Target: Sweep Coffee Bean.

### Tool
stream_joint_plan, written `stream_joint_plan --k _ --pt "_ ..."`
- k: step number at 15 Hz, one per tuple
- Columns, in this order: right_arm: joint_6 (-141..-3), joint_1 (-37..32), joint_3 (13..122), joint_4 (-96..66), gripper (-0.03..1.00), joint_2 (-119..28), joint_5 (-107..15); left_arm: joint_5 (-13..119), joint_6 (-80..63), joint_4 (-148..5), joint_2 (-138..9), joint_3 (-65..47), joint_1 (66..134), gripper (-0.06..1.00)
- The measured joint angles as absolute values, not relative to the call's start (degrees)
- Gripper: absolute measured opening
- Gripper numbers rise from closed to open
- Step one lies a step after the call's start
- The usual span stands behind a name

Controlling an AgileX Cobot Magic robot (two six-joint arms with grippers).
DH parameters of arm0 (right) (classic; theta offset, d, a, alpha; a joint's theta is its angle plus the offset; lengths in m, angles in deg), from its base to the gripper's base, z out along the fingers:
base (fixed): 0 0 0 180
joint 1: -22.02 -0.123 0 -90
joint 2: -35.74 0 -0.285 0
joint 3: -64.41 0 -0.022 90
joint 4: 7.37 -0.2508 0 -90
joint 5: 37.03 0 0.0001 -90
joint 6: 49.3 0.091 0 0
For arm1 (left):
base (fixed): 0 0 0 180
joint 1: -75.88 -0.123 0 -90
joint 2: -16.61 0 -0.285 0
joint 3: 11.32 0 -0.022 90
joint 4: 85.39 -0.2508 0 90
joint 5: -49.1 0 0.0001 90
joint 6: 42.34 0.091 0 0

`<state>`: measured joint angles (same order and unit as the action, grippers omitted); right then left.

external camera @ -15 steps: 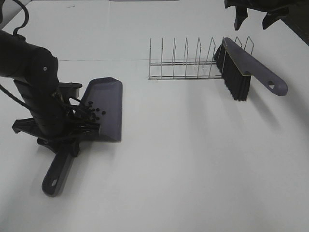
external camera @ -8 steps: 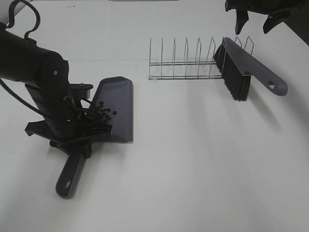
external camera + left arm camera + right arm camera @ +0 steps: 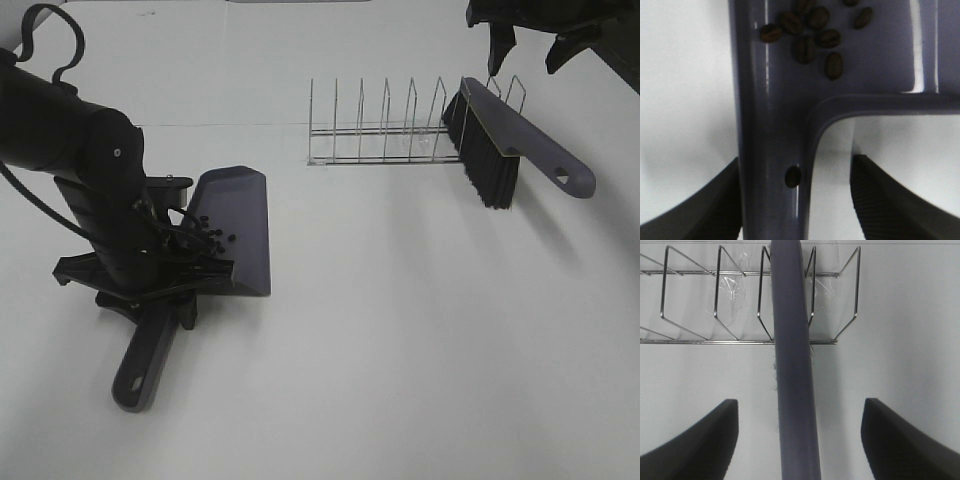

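A grey-purple dustpan (image 3: 238, 215) lies on the white table at the left, its handle (image 3: 140, 365) pointing toward the front. Several coffee beans (image 3: 210, 238) sit at the pan's rear; the left wrist view shows them (image 3: 810, 35), plus one bean (image 3: 793, 176) on the handle. My left gripper (image 3: 150, 290) straddles the handle near the pan. One finger (image 3: 715, 200) touches it and the other (image 3: 885, 200) stands apart. The brush (image 3: 500, 140) rests against the wire rack, bristles down. My right gripper (image 3: 530, 35) is open and empty above the brush handle (image 3: 792, 365).
A wire dish rack (image 3: 390, 130) stands at the back centre, also seen in the right wrist view (image 3: 715, 300). White tabletop (image 3: 420, 330) stretches between the dustpan and the brush. The left arm's bulk hides the table left of the pan.
The left arm and dustpan shifted right over the first half second, then slightly back left and toward the front. The beans stayed in the pan. The right gripper has shifted slightly down and toward the front; the brush has not moved.
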<state>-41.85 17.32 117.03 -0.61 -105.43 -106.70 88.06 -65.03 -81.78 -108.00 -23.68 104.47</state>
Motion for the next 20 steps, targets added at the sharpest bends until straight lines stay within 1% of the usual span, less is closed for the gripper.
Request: stream_joint_plan --k 2,6,8,9,10,11,12,14,15,17,20 --pt "-42.2 17.3 117.0 -0.6 0.63 -105.4 -106.7 89.3 -64.7 -83.4 -106.7 -23.7 104.5 0.59" --pt "-43.1 16.9 117.0 -0.6 0.63 -103.4 -106.8 91.4 -64.7 -86.3 -98.8 -23.7 104.4 0.6" --pt "-43.4 16.0 116.7 -0.9 0.63 -100.0 -106.9 94.3 -64.7 -88.5 -93.4 -23.7 104.4 0.6" --pt "-44.0 15.0 113.3 -2.1 0.63 -94.3 -106.8 100.3 -64.7 -91.0 -87.4 -23.7 104.4 0.6" --pt "-44.0 15.0 113.3 -2.1 0.63 -94.3 -106.8 100.3 -64.7 -91.0 -87.4 -23.7 104.4 0.6" --pt "-44.7 14.7 110.4 -2.5 0.63 -91.2 -106.8 104.0 -64.8 -92.4 -84.6 -23.7 104.3 0.6" --pt "-45.2 14.7 102.4 -4.2 0.63 -84.1 -106.8 111.5 -64.5 -94.3 -78.3 -23.7 104.0 0.6" --pt "-45.8 14.7 92.6 -5.0 0.63 -75.7 -106.8 117.6 -63.6 -94.6 -71.6 -23.7 104.0 0.6" --pt "-46.0 14.7 90.3 -5.1 0.63 -73.9 -106.8 118.0 -63.3 -94.5 -69.7 -23.7 104.0 0.6" --pt "-46.2 14.7 79.0 -6.2 0.63 -64.3 -106.8 118.3 -62.1 -93.6 -61.6 -25.6 104.0 0.6" --pt "-46.8 14.7 63.8 -6.5 0.63 -51.5 -106.9 118.5 -60.0 -92.0 -48.6 -33.5 104.0 0.6"
